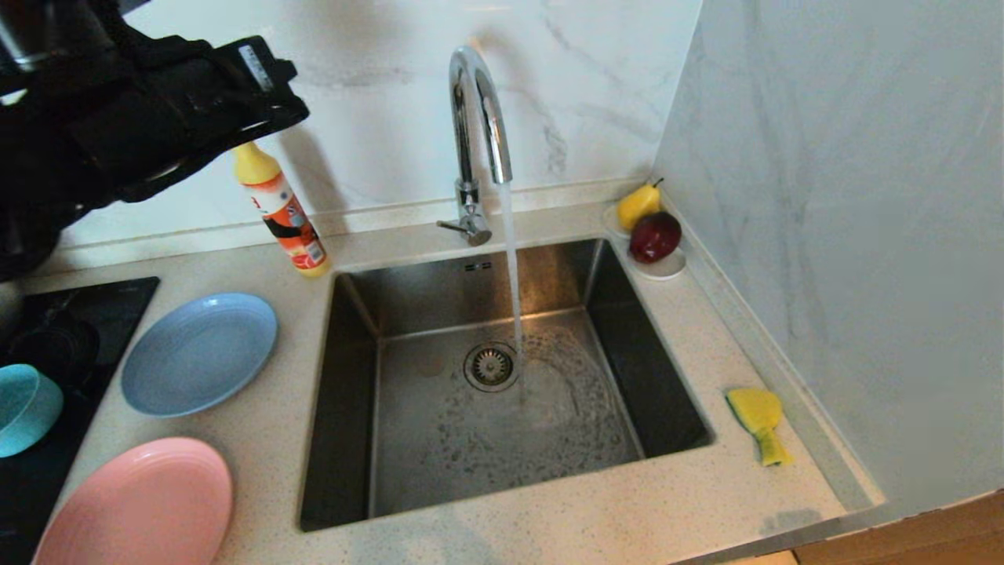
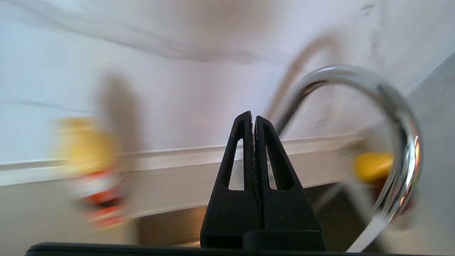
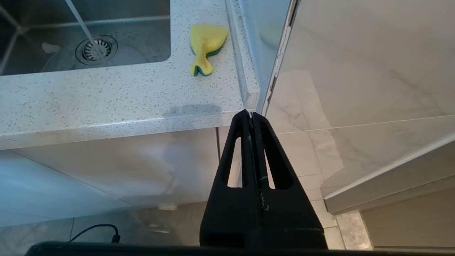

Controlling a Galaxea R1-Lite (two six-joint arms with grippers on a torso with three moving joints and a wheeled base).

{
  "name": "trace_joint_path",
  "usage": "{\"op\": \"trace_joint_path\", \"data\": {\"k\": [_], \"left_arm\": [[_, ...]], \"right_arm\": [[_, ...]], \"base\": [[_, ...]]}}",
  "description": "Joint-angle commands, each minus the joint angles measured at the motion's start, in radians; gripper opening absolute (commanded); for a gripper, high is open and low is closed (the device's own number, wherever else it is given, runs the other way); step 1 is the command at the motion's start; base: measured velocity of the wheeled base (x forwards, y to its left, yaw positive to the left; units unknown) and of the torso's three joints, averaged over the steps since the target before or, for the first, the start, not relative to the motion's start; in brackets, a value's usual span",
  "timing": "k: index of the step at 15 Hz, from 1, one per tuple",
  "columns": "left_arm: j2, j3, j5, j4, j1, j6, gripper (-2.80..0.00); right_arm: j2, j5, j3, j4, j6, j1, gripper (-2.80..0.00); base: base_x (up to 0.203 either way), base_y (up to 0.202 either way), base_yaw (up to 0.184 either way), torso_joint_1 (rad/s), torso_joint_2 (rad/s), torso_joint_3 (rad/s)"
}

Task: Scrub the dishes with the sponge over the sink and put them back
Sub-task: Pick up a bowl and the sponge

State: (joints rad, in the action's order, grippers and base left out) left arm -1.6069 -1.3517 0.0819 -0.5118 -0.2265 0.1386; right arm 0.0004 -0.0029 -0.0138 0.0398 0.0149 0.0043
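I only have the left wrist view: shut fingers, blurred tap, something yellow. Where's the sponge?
Observer: The sponge lies on the counter right of the sink, beside the wall.
Operator: And the dishes?
Observer: All left of the sink: blue plate nearest it, pink plate at the front, teal bowl on the dark hob.
Operator: Is the tap running?
Observer: Yes, the tap pours into the sink near the drain strainer.
Operator: The right gripper?
Observer: The right gripper is shut, empty, higher than the counter's front edge.
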Motion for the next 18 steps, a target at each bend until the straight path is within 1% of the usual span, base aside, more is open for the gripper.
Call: {"op": "trace_joint_path", "data": {"k": [1,4,6,7,10,13,16,17,18], "left_arm": [[0.267,0.208,0.051,-0.061,0.001,-0.085,-2.8],[0.529,0.472,0.114,-0.113,0.002,-0.184,-2.8],[0.713,0.618,0.141,-0.122,0.008,-0.232,-2.8],[0.805,0.687,0.151,-0.124,0.024,-0.253,-2.8],[1.055,0.875,0.165,-0.099,0.12,-0.29,-2.8],[1.29,1.043,0.164,0.011,0.211,-0.3,-2.8],[1.47,1.295,0.149,0.104,0.242,-0.3,-2.8],[1.539,1.334,0.115,0.171,0.245,-0.3,-2.8],[1.584,1.346,0.067,0.299,0.247,-0.297,-2.8]], "right_arm": [[-0.002,0.0,0.0,0.0,0.0,0.0,-2.8],[-0.003,0.0,0.0,0.0,0.0,0.0,-2.8],[-0.002,0.0,0.0,0.0,0.0,0.0,-2.8],[-0.002,0.0,0.0,0.0,0.0,0.0,-2.8],[-0.002,0.0,0.0,0.0,0.0,0.0,-2.8],[-0.002,0.0,0.0,0.0,0.0,0.0,-2.8],[-0.002,0.0,0.0,0.0,0.0,0.0,-2.8],[-0.002,0.0,0.0,0.0,0.0,0.0,-2.8],[0.0,0.0,0.0,0.0,0.0,0.0,-2.8]], "base": [[0.0,0.0,0.0,0.0,0.0,0.0],[0.0,0.0,0.0,0.0,0.0,0.0],[0.0,0.0,0.0,0.0,0.0,0.0],[0.0,0.0,0.0,0.0,0.0,0.0],[0.0,0.0,0.0,0.0,0.0,0.0],[0.0,0.0,0.0,0.0,0.0,0.0],[0.0,0.0,0.0,0.0,0.0,0.0],[0.0,0.0,0.0,0.0,0.0,0.0],[0.0,0.0,0.0,0.0,0.0,0.0]]}}
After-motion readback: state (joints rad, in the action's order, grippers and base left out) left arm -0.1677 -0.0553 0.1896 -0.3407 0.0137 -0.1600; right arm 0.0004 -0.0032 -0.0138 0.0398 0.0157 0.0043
